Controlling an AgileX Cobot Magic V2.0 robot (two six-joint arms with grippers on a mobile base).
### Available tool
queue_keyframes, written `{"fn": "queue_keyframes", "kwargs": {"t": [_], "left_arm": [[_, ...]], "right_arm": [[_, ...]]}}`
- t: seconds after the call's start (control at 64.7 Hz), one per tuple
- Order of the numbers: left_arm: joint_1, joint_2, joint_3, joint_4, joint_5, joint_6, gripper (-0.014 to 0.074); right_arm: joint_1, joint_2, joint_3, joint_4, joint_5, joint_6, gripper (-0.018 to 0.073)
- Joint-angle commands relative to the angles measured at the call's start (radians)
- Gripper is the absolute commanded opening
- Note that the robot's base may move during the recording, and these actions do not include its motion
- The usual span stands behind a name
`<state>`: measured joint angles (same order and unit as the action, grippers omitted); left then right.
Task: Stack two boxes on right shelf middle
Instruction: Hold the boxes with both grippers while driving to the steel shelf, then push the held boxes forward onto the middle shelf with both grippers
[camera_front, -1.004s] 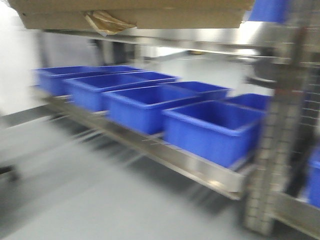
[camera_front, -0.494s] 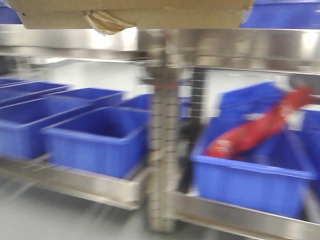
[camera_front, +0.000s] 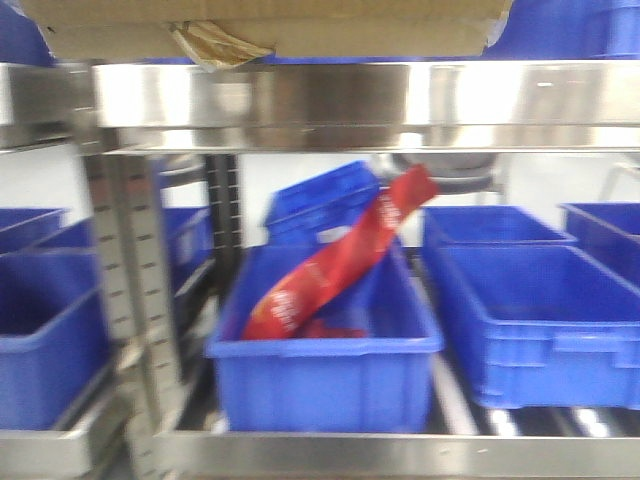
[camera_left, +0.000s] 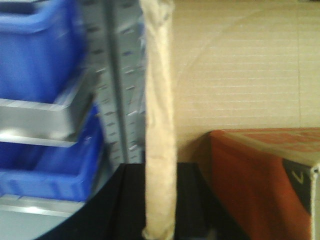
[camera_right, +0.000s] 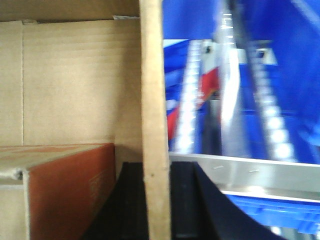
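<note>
I hold an open cardboard box (camera_front: 270, 25) between both arms; its underside fills the top of the front view. My left gripper (camera_left: 159, 210) is shut on the box's left wall (camera_left: 159, 125), one black finger on each side. My right gripper (camera_right: 156, 210) is shut on the box's right wall (camera_right: 152, 100) the same way. An orange-red box lies inside the cardboard box, seen in the left wrist view (camera_left: 260, 175) and in the right wrist view (camera_right: 65, 190). The steel shelf (camera_front: 330, 95) stands straight ahead, its upper board just below the held box.
On the lower shelf level a blue bin (camera_front: 325, 370) holds a red packet (camera_front: 335, 255). Another blue bin (camera_front: 540, 320) stands to its right, and more bins (camera_front: 40, 340) stand left of the perforated upright post (camera_front: 125, 300).
The front view has swept right: the row of blue bins and the post slid left, and the bin with the red packet now sits in the middle. Both grips are unchanged.
</note>
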<state>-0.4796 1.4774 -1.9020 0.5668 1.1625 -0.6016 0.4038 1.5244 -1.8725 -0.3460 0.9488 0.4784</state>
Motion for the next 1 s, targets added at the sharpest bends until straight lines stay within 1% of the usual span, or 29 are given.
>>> {"fn": "queue_keyframes", "kwargs": {"t": [0.0,0.989], "left_arm": [[0.003,-0.008,-0.014,0.049,-0.003,-0.008,-0.0111],[0.003,-0.008,-0.014,0.049,-0.003,-0.008,-0.0111]], "right_arm": [[-0.007,-0.02,-0.012,-0.062,-0.044,-0.002,-0.0152],[-0.007,-0.02,-0.012,-0.062,-0.044,-0.002,-0.0152]]}}
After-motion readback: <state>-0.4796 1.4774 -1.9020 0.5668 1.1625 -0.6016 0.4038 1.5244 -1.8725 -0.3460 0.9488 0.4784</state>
